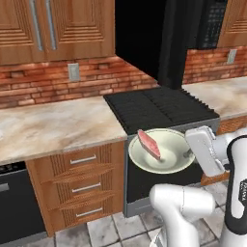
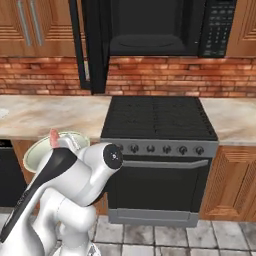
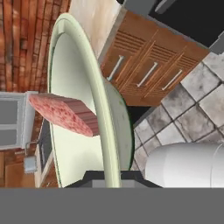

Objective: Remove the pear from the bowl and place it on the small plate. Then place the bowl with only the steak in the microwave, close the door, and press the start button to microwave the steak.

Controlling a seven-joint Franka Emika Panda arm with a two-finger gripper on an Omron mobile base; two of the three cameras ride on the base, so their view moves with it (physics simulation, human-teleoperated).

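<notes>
short of the stove [image 1: 159, 108] front edge, gripper [image 1: 189, 153] clamps the bowl [image 1: 161, 150] rim, steak [image 1: 149, 144] inside.

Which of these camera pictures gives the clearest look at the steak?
The hand view: the steak is close, its broad face in view. The left base view shows it whole but small; the right base view shows just a pink tip behind the arm.

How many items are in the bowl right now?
1: the steak lies in the bowl, which the gripper holds by its rim, in front of the stove.
</notes>
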